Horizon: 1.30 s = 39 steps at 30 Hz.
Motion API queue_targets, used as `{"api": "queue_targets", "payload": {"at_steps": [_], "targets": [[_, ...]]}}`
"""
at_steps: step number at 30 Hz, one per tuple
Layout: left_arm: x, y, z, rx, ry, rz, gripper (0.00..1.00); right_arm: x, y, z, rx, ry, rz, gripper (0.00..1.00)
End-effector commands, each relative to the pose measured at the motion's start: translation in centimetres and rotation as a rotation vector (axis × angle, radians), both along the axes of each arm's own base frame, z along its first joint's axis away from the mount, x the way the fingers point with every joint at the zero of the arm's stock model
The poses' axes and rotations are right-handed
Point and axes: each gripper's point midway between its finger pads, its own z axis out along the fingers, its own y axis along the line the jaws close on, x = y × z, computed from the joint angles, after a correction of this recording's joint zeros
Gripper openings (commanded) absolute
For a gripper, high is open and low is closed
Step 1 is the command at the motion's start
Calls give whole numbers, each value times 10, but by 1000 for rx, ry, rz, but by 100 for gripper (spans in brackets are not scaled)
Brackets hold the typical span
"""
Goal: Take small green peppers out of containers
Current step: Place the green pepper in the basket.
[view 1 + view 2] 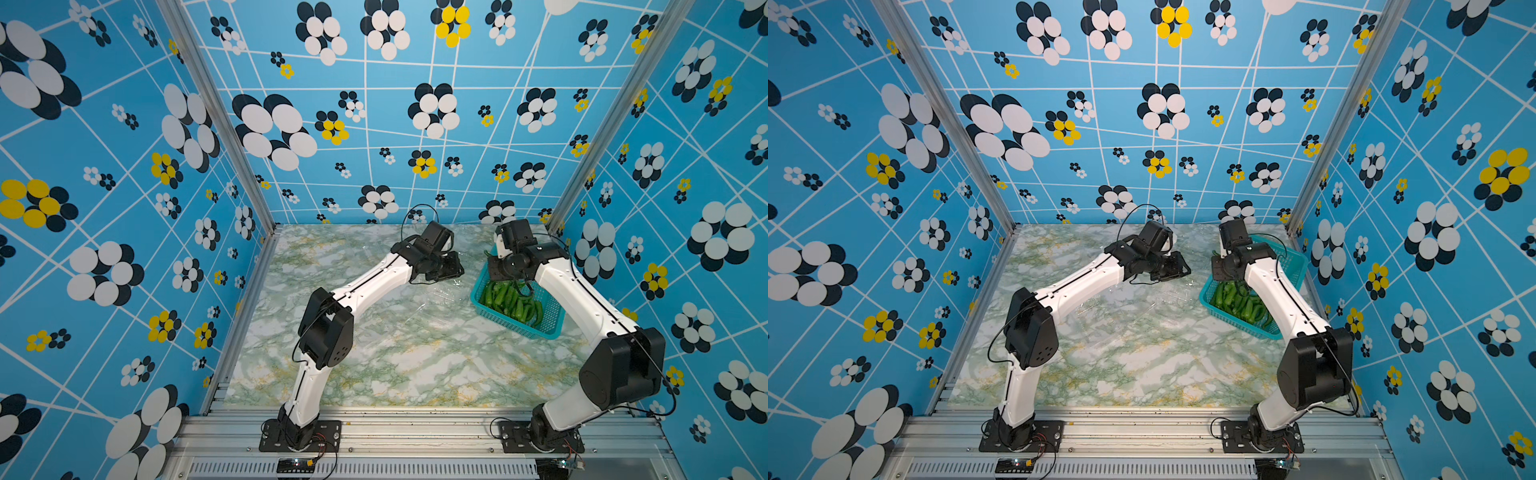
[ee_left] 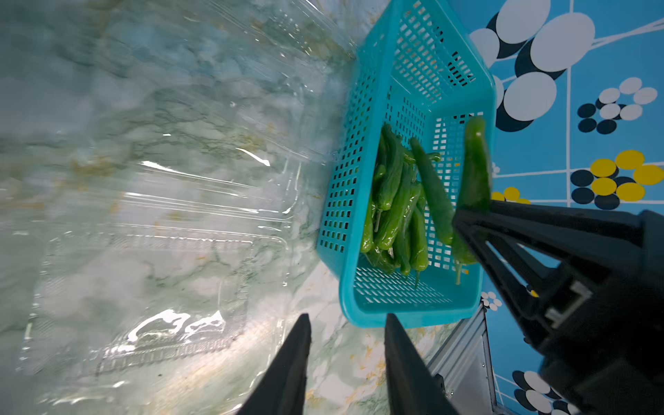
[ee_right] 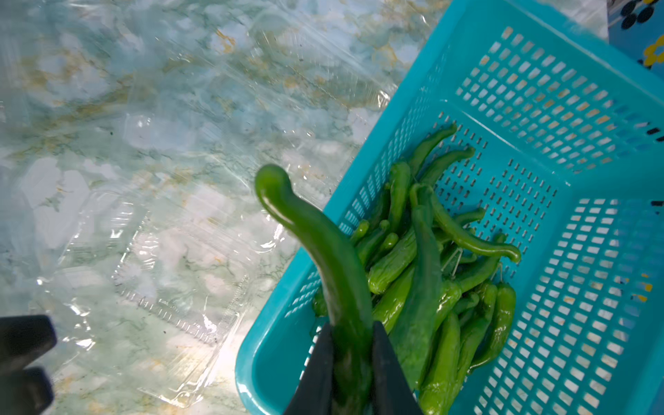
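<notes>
Glossy green skin suggested the pepper (image 3: 323, 251) was light, firm but bruisable, and probably slick. A hold across the thick mid-body would likely serve better than one on the thin stem or curled tip. The right gripper (image 3: 350, 334) was clamped on its lower body, with the curved tip reaching out across the wall of the basket (image 3: 560, 107). More peppers (image 3: 424, 273) lay heaped inside that basket. Clear containers (image 2: 161, 269) lay on the marble table (image 1: 374, 365) just beside it, and no pepper showed in them — though glare made that hard to confirm. The left gripper (image 2: 347, 318) hovered over them, jaws apart and empty. The basket wall and the crinkly plastic looked like the main obstacles.
</notes>
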Motion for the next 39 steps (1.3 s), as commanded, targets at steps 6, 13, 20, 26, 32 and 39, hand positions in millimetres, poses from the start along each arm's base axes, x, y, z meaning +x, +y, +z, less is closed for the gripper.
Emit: {"api": "queue_targets", "payload": {"at_steps": [6, 13, 20, 26, 32, 39], "targets": [[-13, -16, -27, 71, 33, -65, 36, -18, 6, -48, 68, 92, -16, 3], [-15, -11, -36, 84, 32, -59, 36, -25, 5, -56, 63, 107, -14, 35], [-17, 5, -35, 112, 10, -33, 36, -29, 3, -46, 62, 75, -12, 54], [-12, 49, -23, 171, -51, 26, 36, -25, 6, -22, 84, -7, 18, 67], [4, 122, -10, 248, -179, 153, 38, -15, 3, 1, 84, -121, 3, 99], [18, 226, -2, 337, -295, 353, 63, -1, -5, 23, 65, -230, -43, 99]]}}
